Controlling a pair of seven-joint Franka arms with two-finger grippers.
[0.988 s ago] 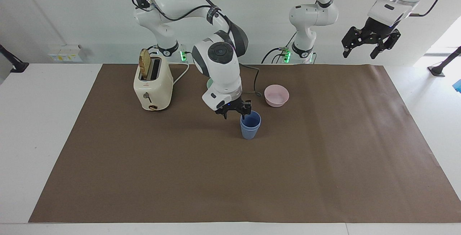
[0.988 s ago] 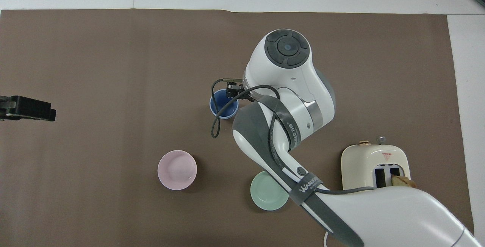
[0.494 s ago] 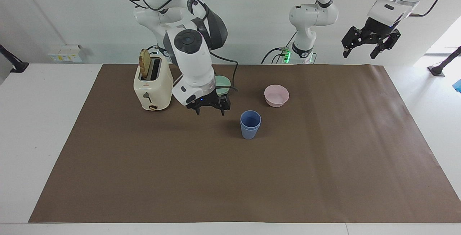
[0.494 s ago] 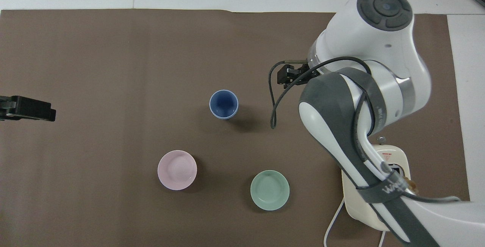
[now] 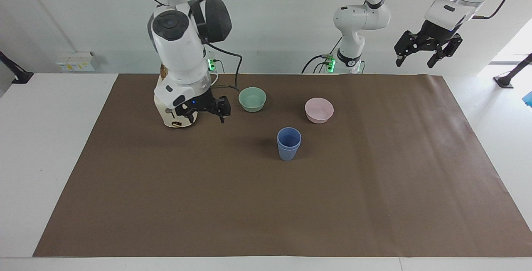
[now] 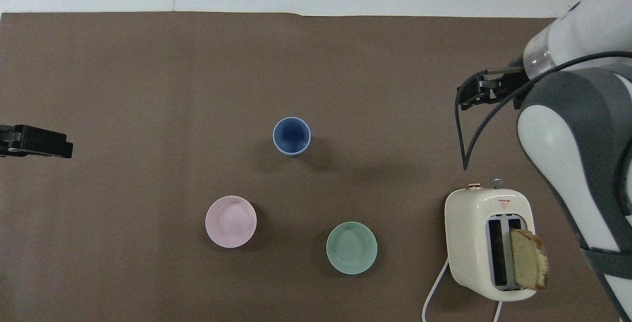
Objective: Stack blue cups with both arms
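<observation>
The blue cups [image 5: 289,143] are seen nested upright at the frame's centre on the worktop [image 5: 266,204]. The right hand [image 5: 206,112], released, is held up in front of the toaster [image 5: 174,115] at upper left; the left hand [image 5: 428,50], released, is raised at upper right.

Matt plastic blue cups [image 5: 289,143], glossy cream toaster [image 6: 486,243], matt brown paper mat [image 5: 374,188]

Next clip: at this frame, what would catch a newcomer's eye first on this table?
Probably the blue cups, nested into one stack alone mid-mat, farther from the robots than the pink bowl and mint-green bowl. Next, the right gripper hangs open and empty in front of the toaster, which has a bread slice sticking out. The left gripper waits raised at its own end.
</observation>
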